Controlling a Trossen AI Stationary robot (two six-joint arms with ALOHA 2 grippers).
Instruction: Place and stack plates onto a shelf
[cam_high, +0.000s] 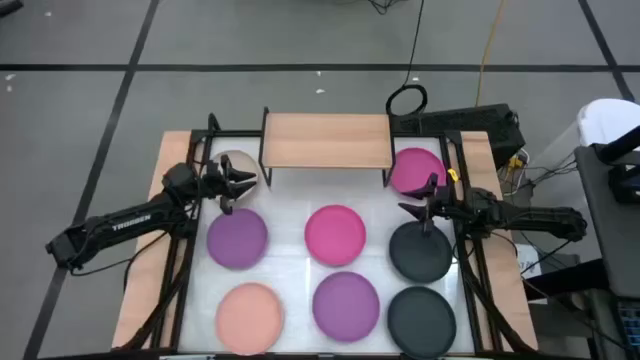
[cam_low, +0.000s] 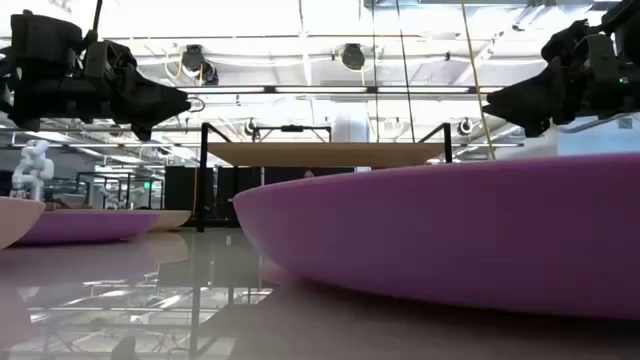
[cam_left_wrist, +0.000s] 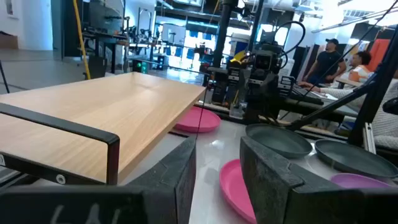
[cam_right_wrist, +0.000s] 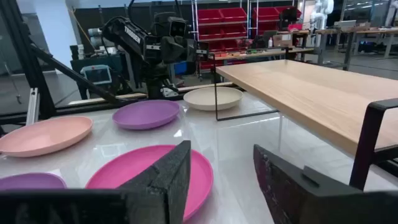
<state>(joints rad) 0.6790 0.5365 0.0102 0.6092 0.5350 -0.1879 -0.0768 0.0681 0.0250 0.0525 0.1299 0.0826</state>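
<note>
Several round plates lie flat on the white table: a cream one (cam_high: 232, 160), a purple one (cam_high: 237, 238), a magenta one (cam_high: 335, 235), another magenta one (cam_high: 415, 168), two black ones (cam_high: 420, 252) (cam_high: 420, 315), a second purple one (cam_high: 345, 300) and a peach one (cam_high: 250, 312). The light-wood shelf (cam_high: 325, 140) stands on black legs at the far middle with nothing on it. My left gripper (cam_high: 243, 183) hovers open over the cream plate's near edge, left of the shelf. My right gripper (cam_high: 412, 207) hovers open between the far magenta plate and a black plate.
Black frame rails run along both table sides (cam_high: 185, 260) (cam_high: 470, 260). Cables and equipment sit beyond the far right corner (cam_high: 480, 120). People sit in the room past the table (cam_left_wrist: 348, 59). In the low view the near purple plate (cam_low: 450, 235) fills the foreground.
</note>
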